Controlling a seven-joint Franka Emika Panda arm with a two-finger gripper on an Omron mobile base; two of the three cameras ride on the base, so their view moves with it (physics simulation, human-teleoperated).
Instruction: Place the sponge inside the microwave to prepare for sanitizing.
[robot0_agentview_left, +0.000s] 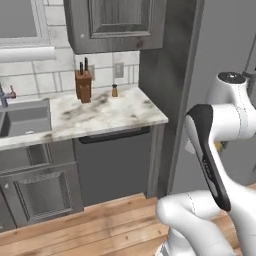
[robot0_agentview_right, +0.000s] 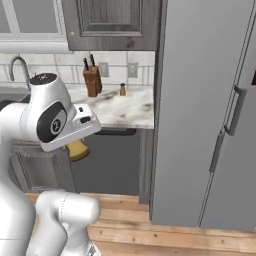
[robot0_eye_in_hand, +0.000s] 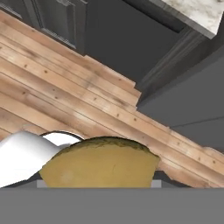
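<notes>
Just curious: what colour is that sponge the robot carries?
The sponge is mustard yellow, best seen in the hand view.

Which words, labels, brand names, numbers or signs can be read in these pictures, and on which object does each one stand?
None can be read.
The robot arm carries small marks on its dark panel, too small and blurred to read.
The fridge shows a dark patch at the picture's right edge; no characters are legible.
The knife block, shaker bottle and sponge show no text.
</notes>
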